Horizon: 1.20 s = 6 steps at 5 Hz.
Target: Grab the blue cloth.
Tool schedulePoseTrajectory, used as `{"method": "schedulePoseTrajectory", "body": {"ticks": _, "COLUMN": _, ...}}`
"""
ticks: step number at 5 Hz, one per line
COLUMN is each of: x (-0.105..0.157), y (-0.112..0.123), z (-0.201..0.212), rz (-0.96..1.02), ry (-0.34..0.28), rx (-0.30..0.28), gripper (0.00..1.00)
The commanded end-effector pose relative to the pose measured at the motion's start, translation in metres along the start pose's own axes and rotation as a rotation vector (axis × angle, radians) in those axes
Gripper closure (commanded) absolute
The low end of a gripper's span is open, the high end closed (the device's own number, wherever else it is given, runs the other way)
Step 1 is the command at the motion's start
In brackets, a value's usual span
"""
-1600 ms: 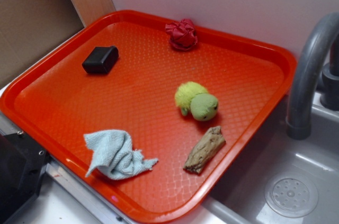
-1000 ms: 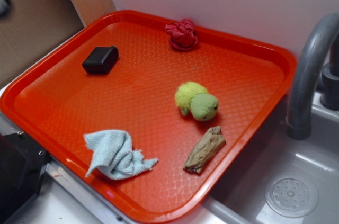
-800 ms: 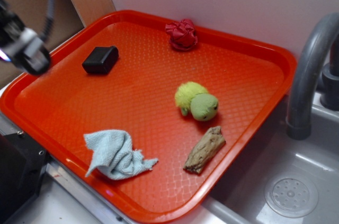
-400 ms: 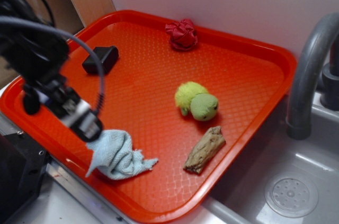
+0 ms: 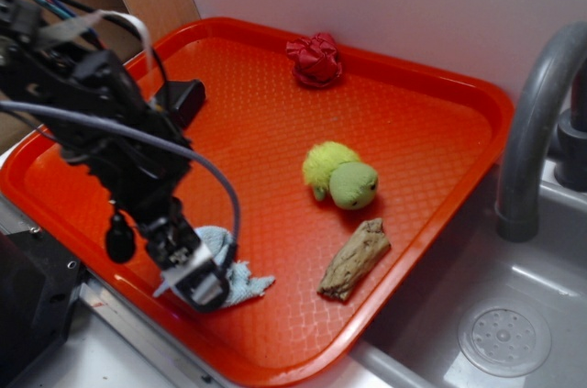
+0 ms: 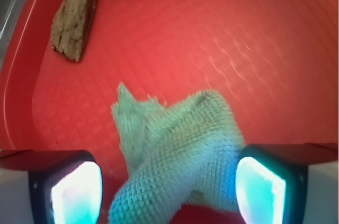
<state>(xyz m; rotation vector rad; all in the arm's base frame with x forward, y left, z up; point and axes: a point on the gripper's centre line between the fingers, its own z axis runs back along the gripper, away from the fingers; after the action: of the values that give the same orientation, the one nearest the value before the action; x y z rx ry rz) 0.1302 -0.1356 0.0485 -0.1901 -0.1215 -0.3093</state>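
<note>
We find the gripper (image 6: 167, 187) with jaws apart, straddling the pale light-blue terry cloth rag (image 6: 175, 144) near the 6 o'clock rim of the dimpled orange plastic tray (image 5: 431, 85). The cloth's folded ridge runs between the jaws; its pointed corner trails toward 11 o'clock in the wrist view. Soft, looped pile; should bunch on closing.

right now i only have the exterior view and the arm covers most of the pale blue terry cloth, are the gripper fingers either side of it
Observer: Yes. In the wrist view the pale blue terry cloth lies between the two fingers, gripper open.
Operator: touching it yet
Observer: The cloth's edge reaches the other finger; a strip of orange plastic tray shows beside the first.
Operator: anything else near the jaws
Observer: No. The brown bark-like piece lies well ahead, near the tray rim.
</note>
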Motion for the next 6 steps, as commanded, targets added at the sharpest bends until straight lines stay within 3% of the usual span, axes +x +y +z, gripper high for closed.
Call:
{"method": "schedulePoseTrajectory", "body": {"ticks": 1, "x": 0.005, "y": -0.002, "z": -0.012, "rz": -0.022, "ry": -0.021, "rx": 0.017, "gripper": 1.0}}
{"method": "schedulePoseTrajectory", "body": {"ticks": 3, "x": -0.005, "y": 0.012, "z": -0.007, "rz": 0.019, "ry": 0.0, "rx": 0.03, "gripper": 1.0}}
{"method": "schedulePoseTrajectory", "body": {"ticks": 4, "x": -0.007, "y": 0.021, "z": 0.006, "rz": 0.035, "ry": -0.016, "rx": 0.081, "gripper": 1.0}}
{"method": "schedulePoseTrajectory", "body": {"ticks": 5, "x": -0.007, "y": 0.05, "z": 0.038, "rz": 0.114, "ry": -0.038, "rx": 0.184, "gripper": 1.0}}
{"method": "schedulePoseTrajectory", "body": {"ticks": 6, "x": -0.004, "y": 0.089, "z": 0.097, "rz": 0.203, "ry": -0.049, "rx": 0.282, "gripper": 1.0}}
